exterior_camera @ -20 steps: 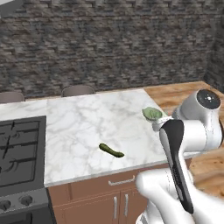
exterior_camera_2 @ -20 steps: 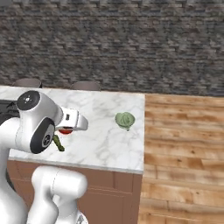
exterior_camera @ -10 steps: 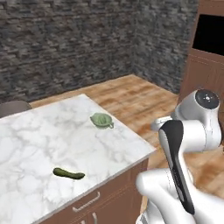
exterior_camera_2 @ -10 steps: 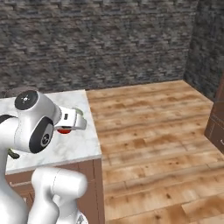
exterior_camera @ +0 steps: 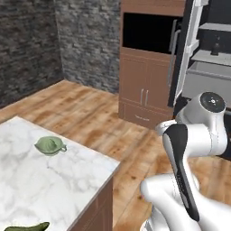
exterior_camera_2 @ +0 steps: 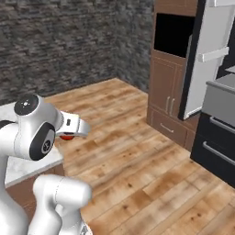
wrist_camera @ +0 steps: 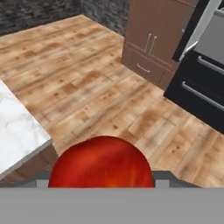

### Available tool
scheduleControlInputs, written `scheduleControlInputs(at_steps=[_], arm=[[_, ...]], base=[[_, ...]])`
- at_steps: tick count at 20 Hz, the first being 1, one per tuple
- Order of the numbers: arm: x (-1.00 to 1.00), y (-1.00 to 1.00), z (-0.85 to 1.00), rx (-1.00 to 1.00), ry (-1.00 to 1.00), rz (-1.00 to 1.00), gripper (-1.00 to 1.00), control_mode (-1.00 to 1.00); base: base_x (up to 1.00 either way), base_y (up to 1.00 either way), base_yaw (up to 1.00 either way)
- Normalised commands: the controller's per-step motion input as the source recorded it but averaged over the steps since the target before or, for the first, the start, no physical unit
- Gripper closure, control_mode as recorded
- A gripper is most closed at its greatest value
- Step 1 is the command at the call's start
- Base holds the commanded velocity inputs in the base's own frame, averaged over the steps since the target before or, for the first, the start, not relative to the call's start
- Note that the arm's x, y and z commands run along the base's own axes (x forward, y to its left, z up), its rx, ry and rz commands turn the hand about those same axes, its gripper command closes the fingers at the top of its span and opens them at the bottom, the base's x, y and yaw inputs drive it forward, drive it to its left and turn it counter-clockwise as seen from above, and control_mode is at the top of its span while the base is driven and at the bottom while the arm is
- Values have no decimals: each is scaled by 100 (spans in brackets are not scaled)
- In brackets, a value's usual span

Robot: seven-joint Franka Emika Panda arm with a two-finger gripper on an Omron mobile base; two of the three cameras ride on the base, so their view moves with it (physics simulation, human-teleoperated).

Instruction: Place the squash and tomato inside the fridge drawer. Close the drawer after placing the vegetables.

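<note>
Between the gripper's (wrist_camera: 101, 181) jaws sits the tomato (wrist_camera: 101, 162), clamped at a wide spread and carried high over the wood floor (wrist_camera: 87, 87), probably so it clears the counter (exterior_camera: 58, 180) on the way to the open fridge (exterior_camera_2: 215, 55). The squash (exterior_camera: 27, 227) lies on the counter, near a green citrus juicer. The grey fridge drawer (exterior_camera_2: 220, 103) shows no contents from here.
</note>
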Motion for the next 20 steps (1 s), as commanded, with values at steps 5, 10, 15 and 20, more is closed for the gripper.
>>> scheduleControlInputs(at_steps=[5, 10, 15, 20], arm=[[0, 0, 0, 0, 0, 0, 100, 100], [0, 0, 0, 0, 0, 0, 100, 100], [0, 0, 0, 0, 0, 0, 100, 100], [0, 0, 0, 0, 0, 0, 100, 100]], base=[[25, -73, -41], [58, -56, -45], [74, -38, -44], [67, -11, -37]])
